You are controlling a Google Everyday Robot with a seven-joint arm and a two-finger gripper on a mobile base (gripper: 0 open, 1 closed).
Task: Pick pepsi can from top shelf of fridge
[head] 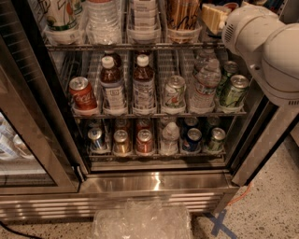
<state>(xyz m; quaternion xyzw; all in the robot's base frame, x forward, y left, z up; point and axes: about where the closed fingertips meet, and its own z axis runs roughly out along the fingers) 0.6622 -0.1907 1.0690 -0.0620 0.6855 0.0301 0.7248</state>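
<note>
Fridge [154, 182], stainless steel, glass door [28, 140] swung open at the left. Top shelf [117, 46]: white-and-green can, clear bottles [103, 21] and tubs in clear trays, their writing not legible. Middle rack: red can [83, 95] with the white Coca-Cola script readable; two brown bottles [143, 84] with white caps, label text too small to read; silver-green can [174, 91]; water bottle [205, 84]; green cans [233, 91], brand not legible. Lowest rack: six items in a row, among them a dark blue can [192, 139] with a silver top, its logo not made out. Arm [266, 42]: white, thick rounded joint at the upper right, brought in from the right at the height of the top shelf. Gripper [216, 16]: seen only as a tan block at the right end of the top shelf; whether it is released or clenched cannot be told. Pepsi can: not made out on the top shelf, the right end being covered by gripper and arm
</note>
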